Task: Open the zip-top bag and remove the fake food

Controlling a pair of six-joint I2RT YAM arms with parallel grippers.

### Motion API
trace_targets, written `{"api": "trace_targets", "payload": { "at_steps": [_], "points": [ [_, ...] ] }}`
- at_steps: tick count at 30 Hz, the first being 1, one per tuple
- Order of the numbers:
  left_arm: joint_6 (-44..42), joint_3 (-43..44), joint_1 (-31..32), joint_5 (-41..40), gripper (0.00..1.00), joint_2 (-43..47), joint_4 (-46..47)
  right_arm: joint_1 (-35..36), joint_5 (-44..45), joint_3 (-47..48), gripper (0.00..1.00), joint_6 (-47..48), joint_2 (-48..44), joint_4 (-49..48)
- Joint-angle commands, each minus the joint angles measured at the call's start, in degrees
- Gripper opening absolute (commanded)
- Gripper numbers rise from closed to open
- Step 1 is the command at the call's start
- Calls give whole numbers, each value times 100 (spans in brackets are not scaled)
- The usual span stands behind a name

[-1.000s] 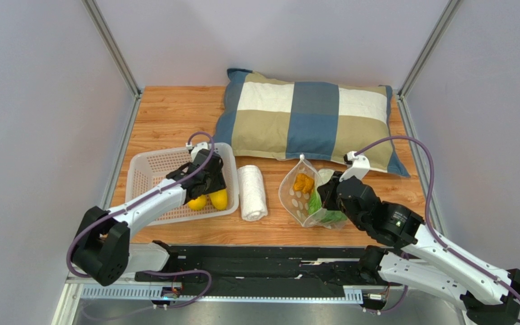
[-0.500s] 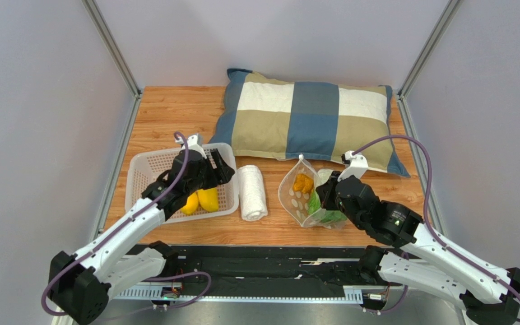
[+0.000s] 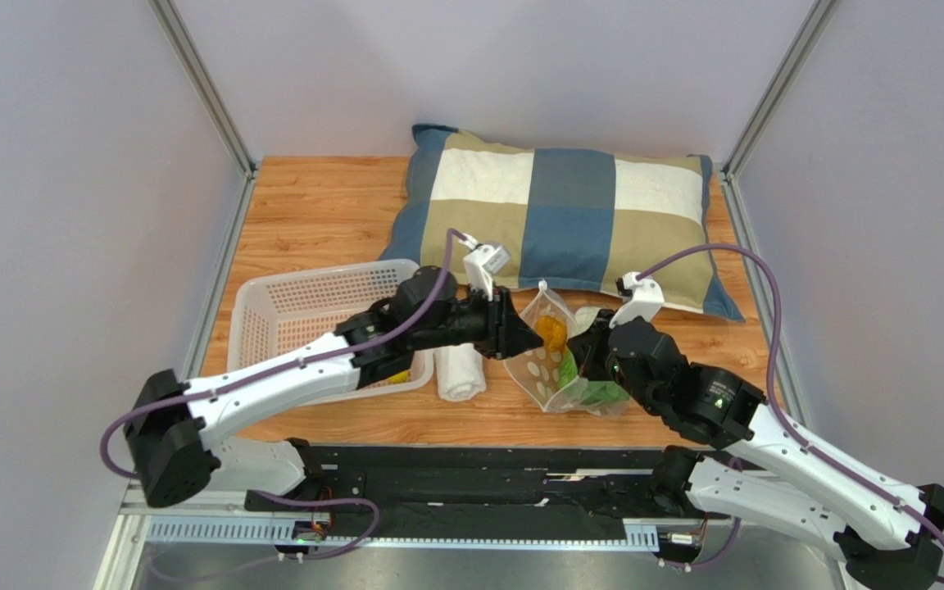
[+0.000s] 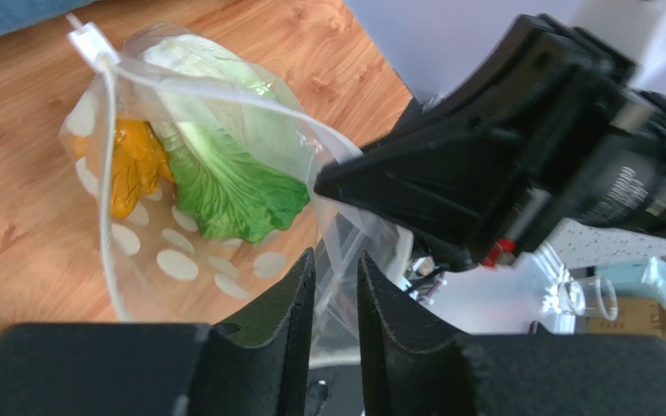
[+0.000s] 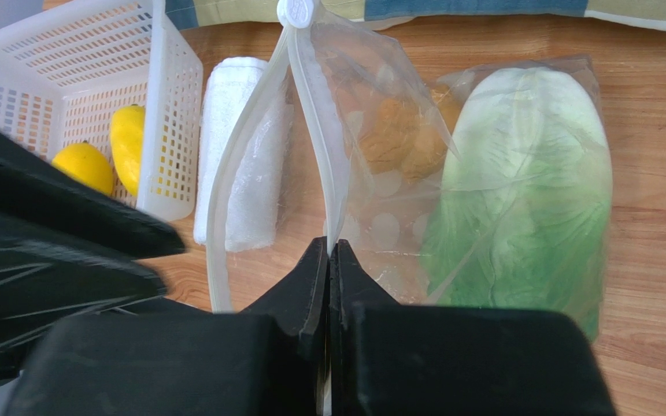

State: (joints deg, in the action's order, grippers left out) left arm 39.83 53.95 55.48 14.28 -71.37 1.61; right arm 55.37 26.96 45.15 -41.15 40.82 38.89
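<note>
Zip-top bag (image 3: pixel 539 363), laid on table (image 3: pixel 317 209) before pillow (image 3: pixel 563 215) with cabbage (image 4: pixel 223 173) inside, is pinched at its rim by the fully closed right gripper (image 5: pixel 329 249), the left gripper (image 4: pixel 336 264), narrowly parted and seemingly empty, being poised at the mouth, where film may be snagged instead.

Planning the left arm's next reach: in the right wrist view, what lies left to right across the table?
White perforated plastic basket → rolled white towel → orange lumpy fake food piece inside the clear dotted zip-top bag → green-and-white plastic cabbage, also bagged.
</note>
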Motion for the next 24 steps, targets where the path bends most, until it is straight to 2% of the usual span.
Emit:
{"api": "trace_targets", "payload": {
  "at_steps": [1,5,9,12,13,16,19,24],
  "points": [
    [-125,728,138,-31,25,-998,-107,61,-103,161,0,-104,-161,-347],
    [-414,1169,261,-495,22,-1747,-713,61,-77,144,0,-157,-284,-330],
    [-468,1284,349,-541,22,-2222,-609,70,-121,109,0,-227,-346,-365],
    [-310,1302,358,-383,32,-2512,-451,70,-217,73,0,-271,-329,-505],
    [-196,1284,358,-356,43,-2539,-416,70,-313,56,0,-289,-311,-610],
    [23,1170,358,-137,60,-2627,-22,79,-498,21,0,-324,-250,-795],
    [182,1170,358,-207,66,-2750,128,96,-578,-23,0,-385,-206,-953],
    [95,1083,358,-426,66,-3083,691,166,-639,-102,0,-447,-179,-1077]
  ]
}}
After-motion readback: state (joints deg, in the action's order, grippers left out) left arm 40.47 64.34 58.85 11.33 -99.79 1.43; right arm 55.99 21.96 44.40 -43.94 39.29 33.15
